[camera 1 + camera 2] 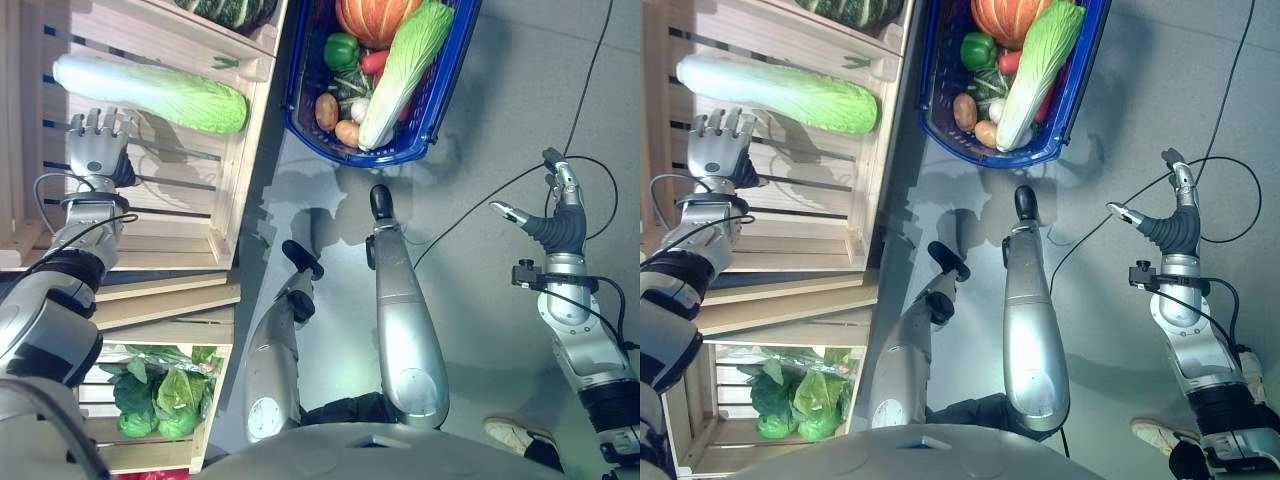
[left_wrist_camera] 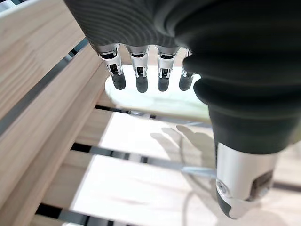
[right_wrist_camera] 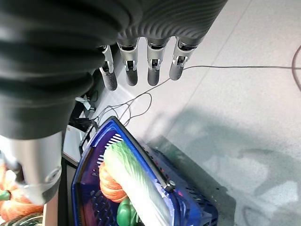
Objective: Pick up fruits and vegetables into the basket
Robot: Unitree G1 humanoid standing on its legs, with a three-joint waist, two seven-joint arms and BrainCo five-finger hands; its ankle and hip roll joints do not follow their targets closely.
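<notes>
A cabbage lies in a slatted crate at upper left. The basket, upper centre on the floor, holds vegetables. Leafy greens sit in a crate at lower left.

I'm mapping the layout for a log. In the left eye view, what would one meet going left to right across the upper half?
left robot hand → napa cabbage in the wooden crate → blue basket of vegetables → right robot hand.

A long pale-green napa cabbage is lying flat in the slatted wooden crate, just beyond the left hand's straight fingertips.
</notes>
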